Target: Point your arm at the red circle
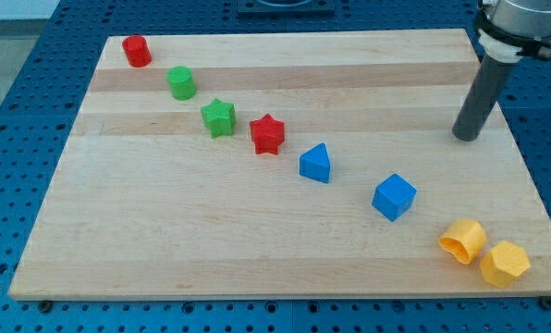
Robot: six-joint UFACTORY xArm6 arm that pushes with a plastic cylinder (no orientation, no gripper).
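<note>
The red circle (136,50), a short red cylinder, stands at the board's top left corner. My tip (465,137) rests on the board at the view's right, far from the red circle and apart from every block. The nearest block to my tip is the blue cube (393,197), below and left of it. A red star (267,134) lies near the board's middle.
A diagonal row runs from top left to bottom right: green cylinder (181,82), green star (218,117), the red star, blue triangle-like block (316,164), the blue cube. Two yellow blocks (464,241) (505,264) sit touching at the bottom right corner. The wooden board (165,240) lies on a blue perforated table.
</note>
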